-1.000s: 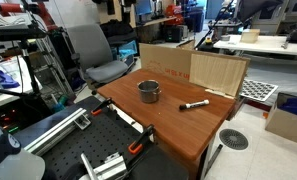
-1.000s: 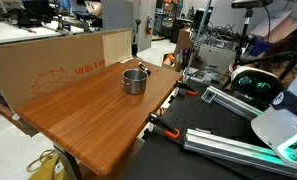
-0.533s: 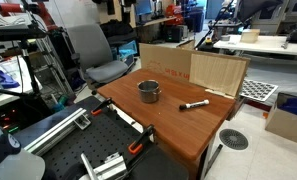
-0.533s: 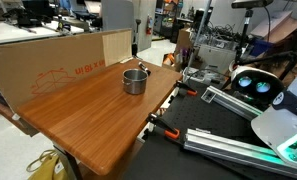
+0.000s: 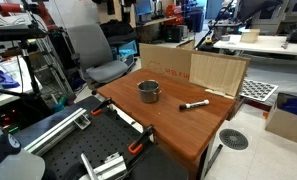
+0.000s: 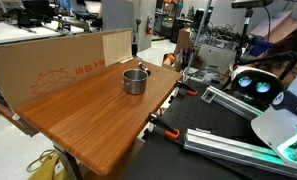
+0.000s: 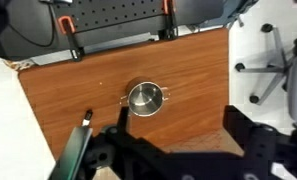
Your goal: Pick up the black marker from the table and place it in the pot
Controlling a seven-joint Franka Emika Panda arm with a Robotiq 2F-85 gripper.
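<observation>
The gripper (image 7: 163, 160) is showing at the top edge of one exterior view and in the wrist view. There its dark fingers (image 7: 80, 155) are coming in from the bottom edge, spread wide with nothing between them, and hanging high above the smooth reddish-brown wooden counter (image 7: 198, 70).

The short, slim black marker (image 7: 88, 118) is lying flat on the counter at about ten o'clock from the gripper's middle, well apart from it. In that view its long axis is running close to the twelve-to-six line, leaning slightly. Its upper end is dark, with the paler part below. The fingers are standing at three and nine, so their closing line is crossing the marker's length. I judge that the coming move is calling mainly for a shift toward ten o'clock and a descent, with little turning of the wrist.

The small round grey metal pot (image 7: 144, 97) is standing upright at about eleven o'clock from the gripper. The marker is lying at about eight o'clock from the pot, near it but not touching. In an exterior view the marker (image 5: 195, 103) is lying at about four o'clock from the pot (image 5: 148, 91), running roughly three to nine. From above, the pot is showing nothing inside. In an exterior view the pot (image 6: 135, 81) is showing, but I cannot make out the marker there.
</observation>
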